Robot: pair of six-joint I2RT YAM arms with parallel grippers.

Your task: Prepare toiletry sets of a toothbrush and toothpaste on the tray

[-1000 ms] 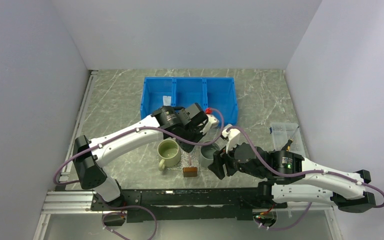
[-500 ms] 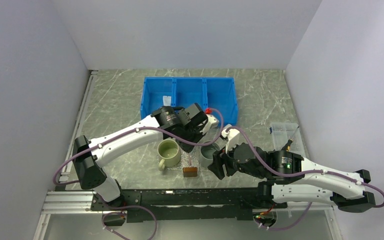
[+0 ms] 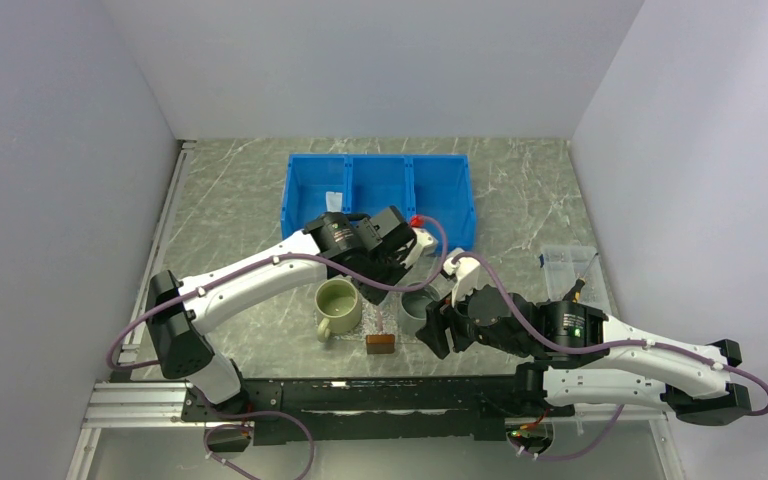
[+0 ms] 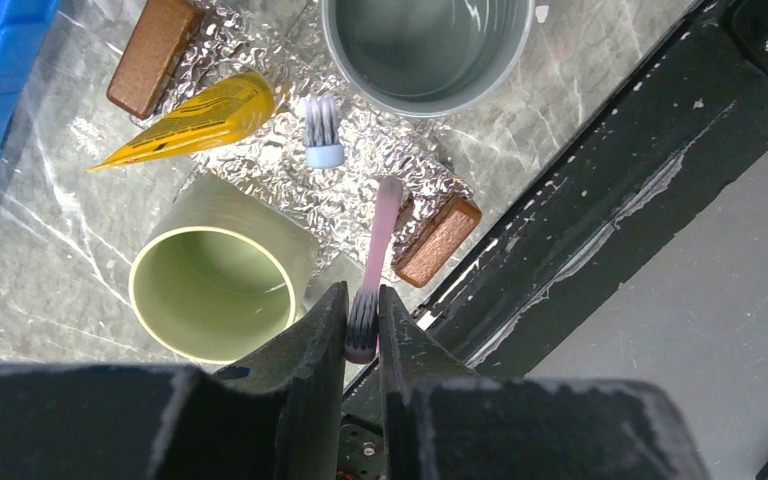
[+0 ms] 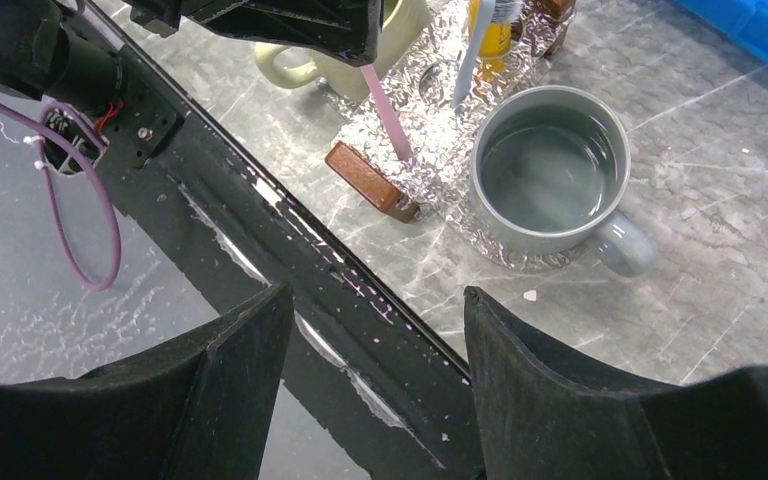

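Observation:
My left gripper (image 4: 363, 293) is shut on the bristle head of the pink toothbrush (image 4: 383, 225). Its handle slants down to the crumpled silver foil tray (image 4: 352, 198), with the tip at the tray's near edge. On the tray stand the yellow-orange toothpaste (image 4: 200, 118) and a pale blue toothbrush (image 4: 323, 130). In the right wrist view the pink toothbrush (image 5: 388, 112) and the blue toothbrush (image 5: 473, 50) show over the tray (image 5: 432, 140). My right gripper (image 5: 375, 293) stands open and empty above the table's front edge, near the grey mug.
A grey mug (image 4: 425, 45) and a green mug (image 4: 215, 290) stand at the tray's sides. Two brown blocks (image 4: 153, 55) (image 4: 437, 240) lie on its ends. The blue three-compartment bin (image 3: 378, 195) is behind, and a small clear box (image 3: 570, 265) is at the right.

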